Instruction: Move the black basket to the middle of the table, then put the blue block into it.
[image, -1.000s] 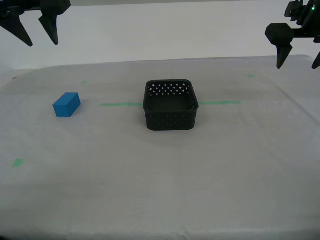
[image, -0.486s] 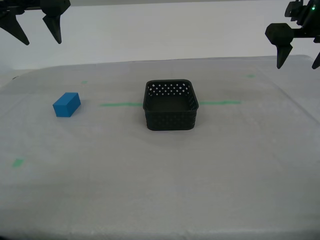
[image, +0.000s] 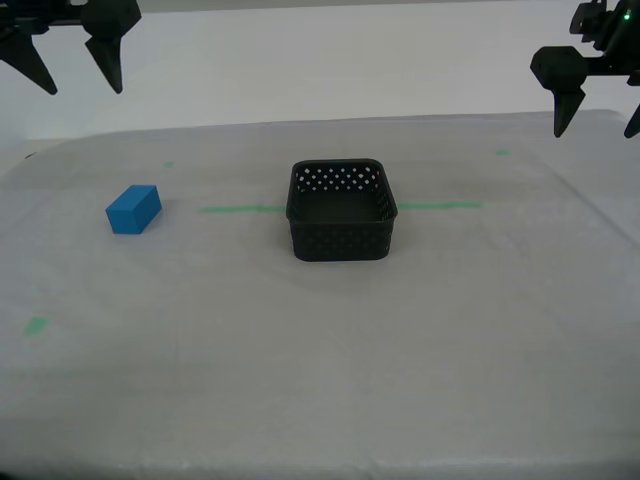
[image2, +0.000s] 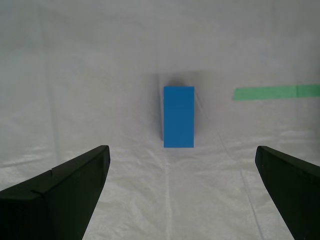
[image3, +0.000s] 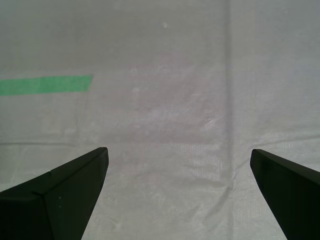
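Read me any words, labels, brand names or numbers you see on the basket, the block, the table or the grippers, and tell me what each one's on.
None: no readable text in any view.
The black basket shows only round holes.
The blue block has plain faces.
The table carries only blank green tape marks.

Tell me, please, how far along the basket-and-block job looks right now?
Done: the black basket sits mid-table on the green tape line. In hand: my second pincer hovers open above the blue block. Left: grasping the block and dropping it into the empty basket. My first pincer is open, idle.
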